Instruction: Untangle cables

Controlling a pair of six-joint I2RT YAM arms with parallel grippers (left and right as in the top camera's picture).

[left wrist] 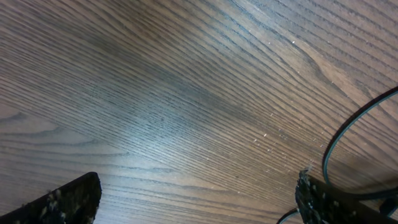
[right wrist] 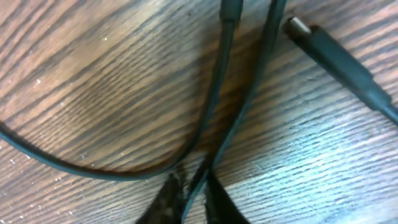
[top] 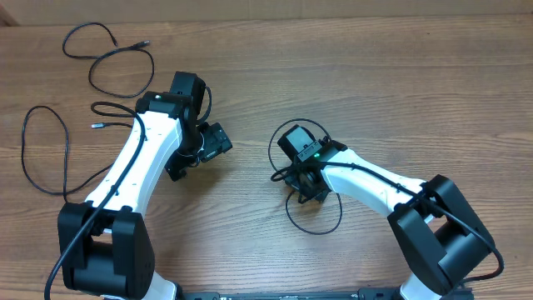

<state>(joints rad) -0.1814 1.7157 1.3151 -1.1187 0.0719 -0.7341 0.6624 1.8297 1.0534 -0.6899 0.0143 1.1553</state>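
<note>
The wood-grain desk (top: 375,75) filled every view. On it stood the white and black left arm (top: 141,158) and right arm (top: 375,183), each bent inward toward the middle.

The cables (top: 122,55) were thin, black and limp, much thinner than a fingertip. Those at the far left lay well apart from one another: one long narrow loop (top: 23,146) beside the left arm, and a wavy run near the back-left corner that curled into a ring and ended in a small metal tip. A short end with another pale tip lay just left of the left arm. The rest made a tangle (top: 315,231) of overlapping rings under and around the right arm's head.

The left jaws stood spread wide, with only bare desk between their tips.

In the right wrist view, two cords ran down side by side and drew together. One curved off to the left; the other cord (right wrist: 245,93) passed between the right jaws, which were pinching it. A plug (right wrist: 339,50) with a dull metal tip lay just beside them, slanting to the right.
</note>
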